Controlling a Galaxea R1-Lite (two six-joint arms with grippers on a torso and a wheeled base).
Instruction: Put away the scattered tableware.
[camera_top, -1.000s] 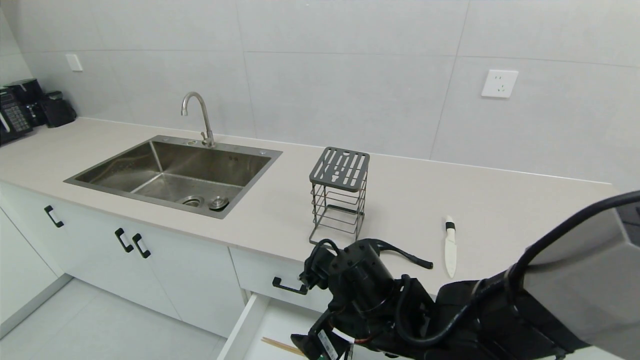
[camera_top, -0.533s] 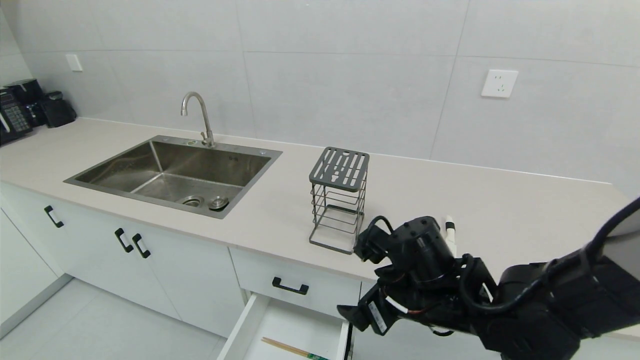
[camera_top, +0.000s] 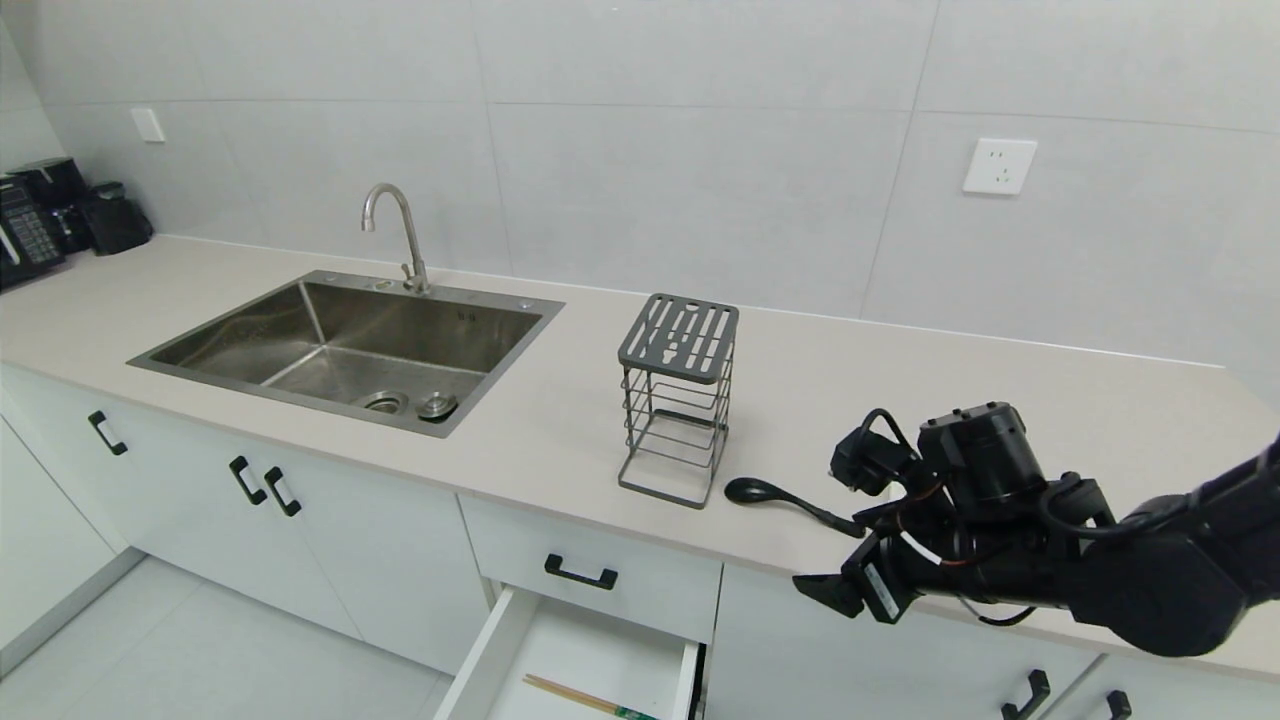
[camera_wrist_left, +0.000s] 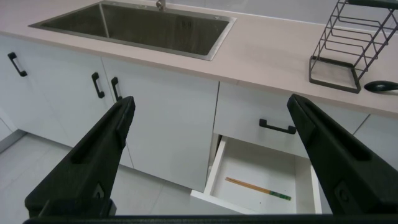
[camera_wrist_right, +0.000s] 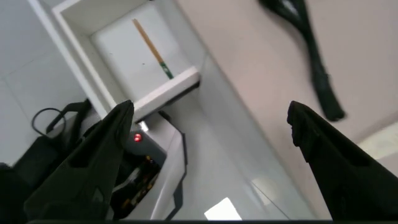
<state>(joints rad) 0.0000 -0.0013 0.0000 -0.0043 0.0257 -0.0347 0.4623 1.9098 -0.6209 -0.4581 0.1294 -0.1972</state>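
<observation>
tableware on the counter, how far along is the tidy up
Early to midway. Done: chopsticks lie in the open drawer. In hand: nothing; the right tool is open, hovering near the black spoon; the left tool is open too. Left: the spoon sits on the counter beside the rack.

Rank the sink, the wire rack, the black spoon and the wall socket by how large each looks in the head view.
1. sink
2. wire rack
3 and 4. black spoon and wall socket: unranked. The spoon looks longer but thinner, and it lies nearer the camera.
</observation>
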